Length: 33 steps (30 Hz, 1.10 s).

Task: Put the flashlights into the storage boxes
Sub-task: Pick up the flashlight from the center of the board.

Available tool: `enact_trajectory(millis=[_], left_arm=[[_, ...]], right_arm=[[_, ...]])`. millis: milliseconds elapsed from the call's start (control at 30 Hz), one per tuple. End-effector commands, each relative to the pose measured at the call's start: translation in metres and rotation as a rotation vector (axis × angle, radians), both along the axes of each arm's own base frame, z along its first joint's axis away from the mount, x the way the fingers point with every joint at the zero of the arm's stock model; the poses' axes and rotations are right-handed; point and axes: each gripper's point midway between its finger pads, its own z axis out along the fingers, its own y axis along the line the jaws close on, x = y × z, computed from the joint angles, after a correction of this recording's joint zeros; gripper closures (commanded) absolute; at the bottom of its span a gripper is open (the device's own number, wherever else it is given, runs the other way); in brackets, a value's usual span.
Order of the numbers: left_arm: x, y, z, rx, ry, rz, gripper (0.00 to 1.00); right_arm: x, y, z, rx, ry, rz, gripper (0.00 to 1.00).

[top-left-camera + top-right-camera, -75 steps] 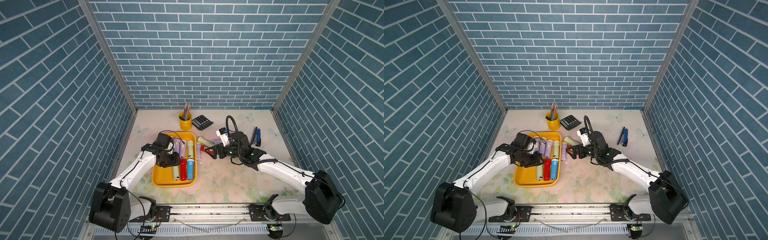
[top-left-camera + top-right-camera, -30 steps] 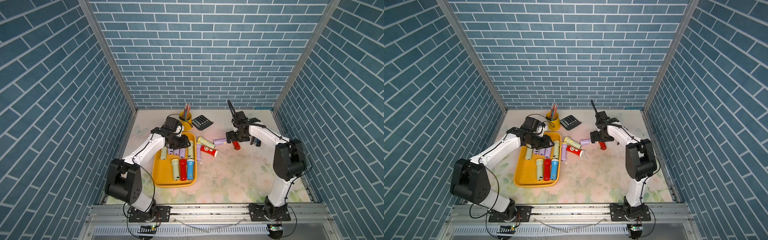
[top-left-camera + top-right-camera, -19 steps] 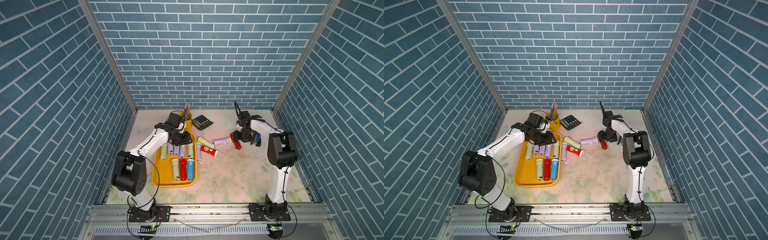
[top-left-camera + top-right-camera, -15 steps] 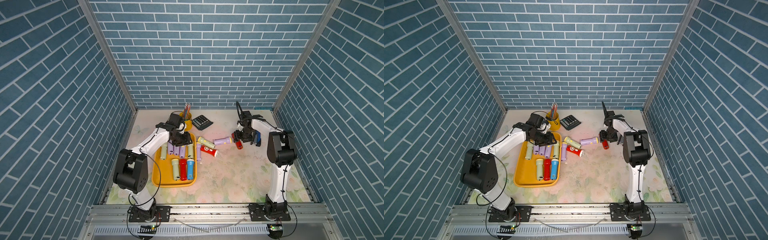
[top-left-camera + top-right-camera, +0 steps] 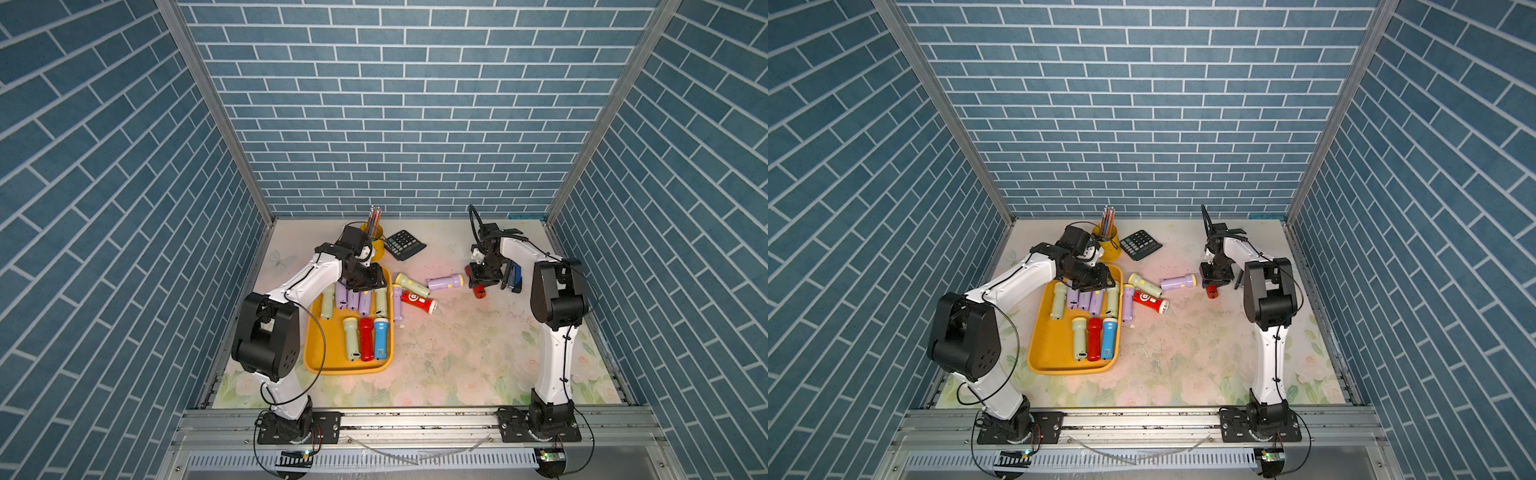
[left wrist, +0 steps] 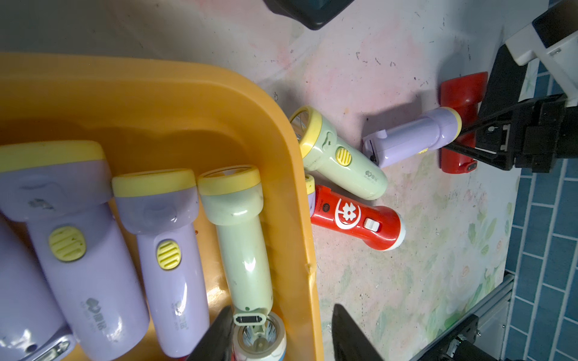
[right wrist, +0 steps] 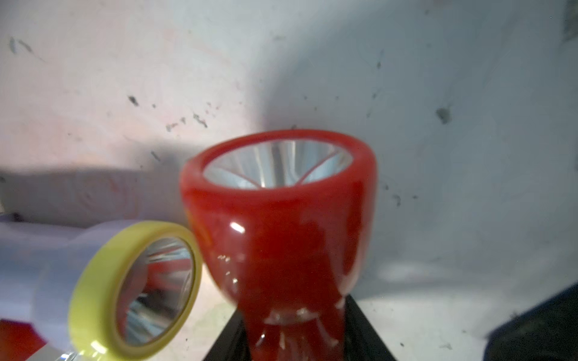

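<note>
The orange-yellow storage box (image 5: 316, 353) (image 5: 1050, 349) holds several flashlights: lilac, pale green, one red (image 5: 365, 338), one blue (image 5: 380, 338). On the table beside it lie a lilac one (image 5: 397, 305), a pale green one (image 5: 409, 284), a red one with a white head (image 5: 417, 302) and another lilac one (image 5: 444, 282). My left gripper (image 5: 365, 286) (image 6: 281, 337) hangs open over the box's far right corner, straddling its wall, holding nothing. My right gripper (image 5: 484, 278) (image 7: 291, 343) is closing on a small red flashlight (image 5: 478, 291) (image 7: 278, 225) resting on the table.
A yellow pencil cup (image 5: 376, 241) and a black calculator (image 5: 404, 245) stand at the back, behind the box. A blue-black stapler (image 5: 513, 278) lies just right of my right gripper. Blue brick walls close in three sides.
My right gripper is closing on the small red flashlight after sliding slightly right. My left gripper has drifted a little toward the box's far right corner, still open.
</note>
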Motion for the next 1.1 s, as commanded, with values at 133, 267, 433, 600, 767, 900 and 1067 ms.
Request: enact_trajectory(millis=[133,267,433,600,767,900,1067], left_arm=[[-0.007,-0.006,0.024,-0.012,-0.058,-0.022,0.48],[-0.013,-0.012,0.043,-0.062,-0.123,-0.031,0.48],[-0.02,-0.03,0.077,-0.2,-0.271,-0.061,0.49],[-0.041,-0.063,0.119,-0.34,-0.454,-0.22,0.49],[-0.061,-0.091,0.155,-0.498,-0.596,-0.345,0.48],[-0.078,-0.108,0.179,-0.601,-0.699,-0.432,0.45],[-0.102,-0.125,0.198,-0.699,-0.787,-0.54,0.42]], right_arm=[[-0.018,0.009,0.047,0.101,-0.096,0.03,0.6],[-0.03,0.026,0.076,0.241,-0.194,0.029,0.64],[-0.052,0.049,0.122,0.465,-0.363,0.044,0.66],[-0.085,0.072,0.173,0.685,-0.536,0.16,0.68],[-0.124,0.088,0.21,0.827,-0.672,0.334,0.7],[-0.151,0.1,0.227,0.919,-0.711,0.451,0.72],[-0.177,0.117,0.243,0.996,-0.748,0.599,0.73]])
